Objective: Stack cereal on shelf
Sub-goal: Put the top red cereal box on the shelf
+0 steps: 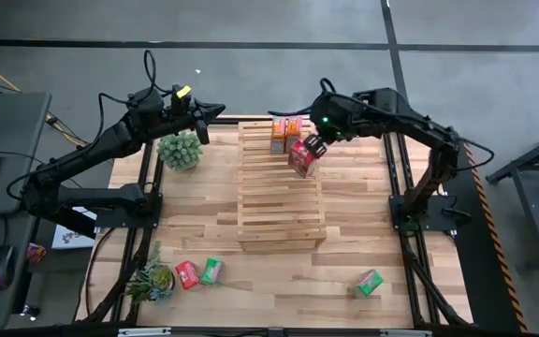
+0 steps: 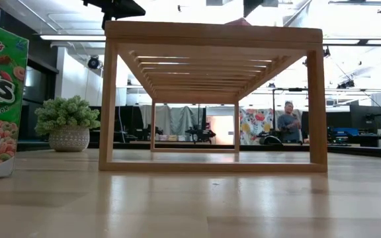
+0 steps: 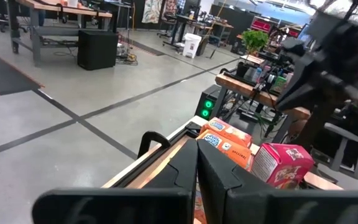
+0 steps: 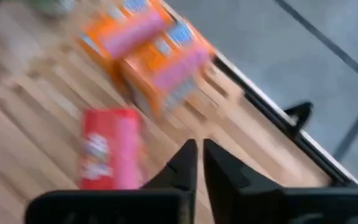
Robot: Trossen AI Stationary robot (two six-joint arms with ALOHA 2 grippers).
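Red cereal box sits on the shelf beside the orange pair, my right fingers closed and empty beside it, so next I fetch another

Shelf at counter centre, two cereal boxes side by side on its far end, a third just nearer, two boxes near the front-left corner, one front-right, plant far-left, another plant front-left.
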